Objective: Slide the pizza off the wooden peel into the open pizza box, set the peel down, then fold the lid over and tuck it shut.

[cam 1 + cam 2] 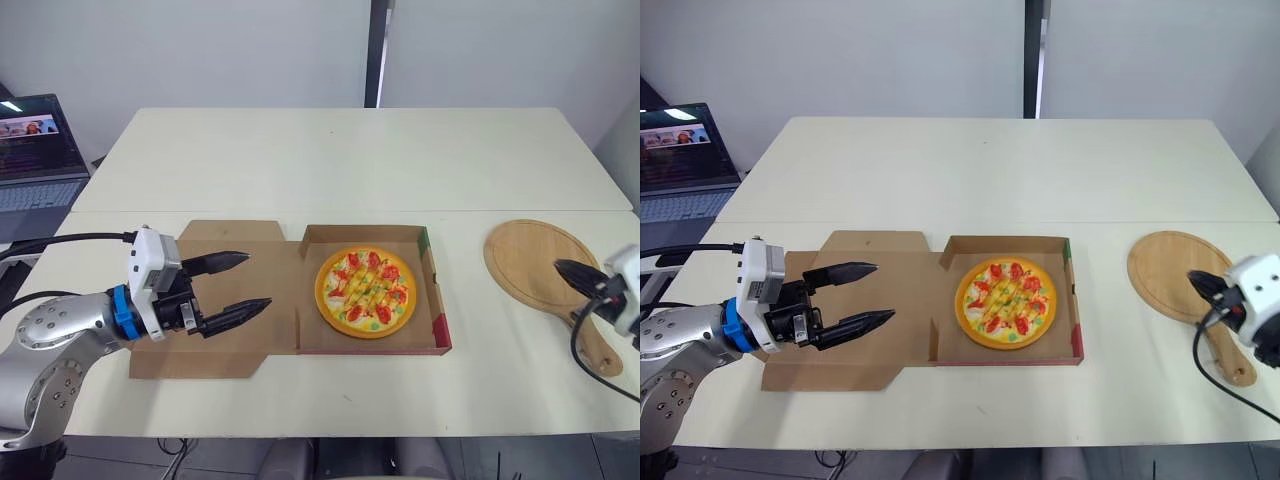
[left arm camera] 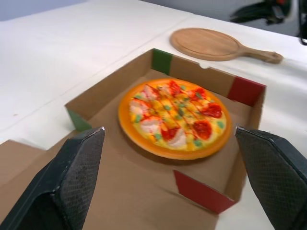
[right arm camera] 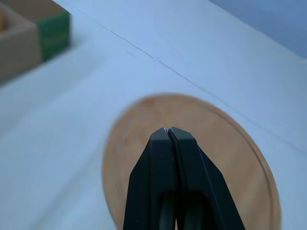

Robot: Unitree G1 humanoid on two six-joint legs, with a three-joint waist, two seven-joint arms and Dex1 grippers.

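The left gripper [image 1: 258, 279] hangs low over the flattened lid [image 1: 215, 355] of the pizza box [image 1: 437, 300], its two black fingers spread wide with nothing between them, tips pointing toward the tray. The pizza [image 1: 366, 291] sits inside the open box, roughly centred on the cardboard floor and apart from the walls. The lid lies flat on the table [image 1: 330, 160] on the robot's left of the tray, not folded over. The wooden peel [image 1: 530, 262] rests bare on the table well to the right of the box, its handle pointing toward the robot. The right gripper [image 3: 169, 132] is above the peel's round blade near the handle end, fingers pressed together and empty. An open laptop [image 1: 35, 150] stands beyond the table's far left corner.
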